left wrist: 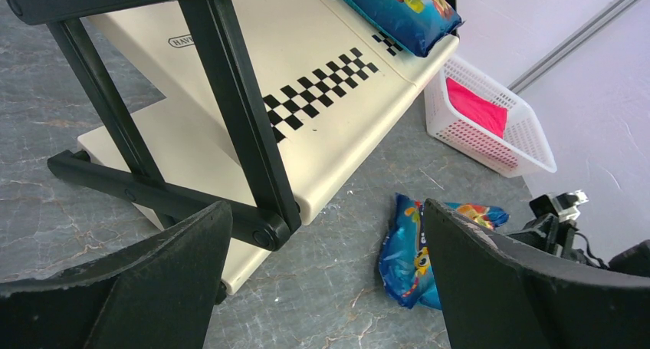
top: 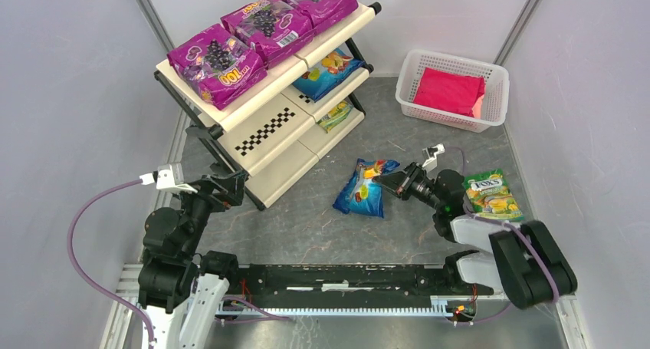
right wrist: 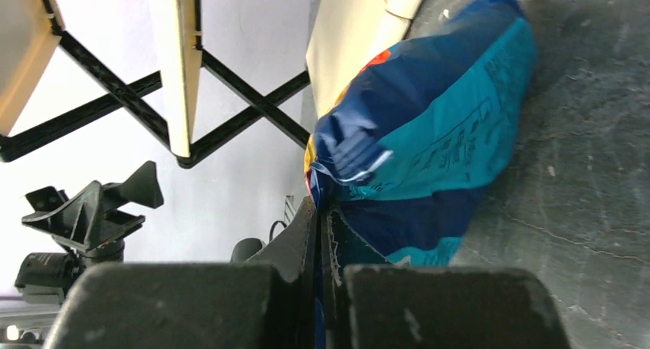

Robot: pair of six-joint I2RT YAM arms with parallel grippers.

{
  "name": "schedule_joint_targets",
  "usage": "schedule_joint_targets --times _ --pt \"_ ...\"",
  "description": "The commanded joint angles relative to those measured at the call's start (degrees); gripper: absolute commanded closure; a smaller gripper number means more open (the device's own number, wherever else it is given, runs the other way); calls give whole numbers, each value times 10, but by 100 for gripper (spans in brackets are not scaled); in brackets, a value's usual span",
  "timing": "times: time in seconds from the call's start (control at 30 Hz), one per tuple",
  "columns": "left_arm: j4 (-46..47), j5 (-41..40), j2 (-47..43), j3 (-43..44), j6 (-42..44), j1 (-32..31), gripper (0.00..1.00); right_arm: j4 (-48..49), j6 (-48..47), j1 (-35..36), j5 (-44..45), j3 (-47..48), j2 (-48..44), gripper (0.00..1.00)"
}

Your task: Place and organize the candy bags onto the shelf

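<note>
Grey marbled desk [top: 322, 226] under everything. The biggest thing on it is the shelf [top: 264, 130], cream with a black frame, sitting back left and slanted. White basket [top: 405, 88] is back right, well apart from the shelf, with a pink-red bundle [top: 450, 90] lying flat inside it.

Bags, roughly by size:
- three magenta bags [top: 267, 25] in a row along the top tier, side by side, pretty much filling it
- shelved blue bag [top: 328, 71] at the right end of the middle tier; the rest of that tier is bare, checkered strip showing
- shelved green bag [top: 336, 116] at the right end of the bottom tier, half tucked under the tier above
- loose blue bag [top: 362, 189] between the shelf's foot and the right arm
- loose green bag [top: 492, 195] flat on the desk, far right, just beside the right arm

Right fingers [top: 383, 179] are pressed together on the edge of the loose blue bag, pinching it at its right end. The wrist view shows the plastic caught between them. I can't tell if most of the bag is lifted off the desk or not.

Left fingers [top: 232, 189] are spread wide with nothing in them, raised and just beside the near corner of the shelf's frame. Can't tell whether they touch it.
</note>
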Motion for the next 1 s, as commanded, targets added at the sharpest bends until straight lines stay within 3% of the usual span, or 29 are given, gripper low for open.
schedule_joint_targets --times 0.0,0.2,0.43,0.97 --pt "24 7 -4 2 36 -1 0 -46 2 2 3 65 -100 100" --pt "24 3 -13 2 35 -1 0 -129 8 31 36 160 -152 100" --pt "20 -4 -24 3 34 -1 0 -105 29 133 118 304 -114 100" --pt "18 -17 -27 5 33 -1 0 31 107 268 279 554 127 100"
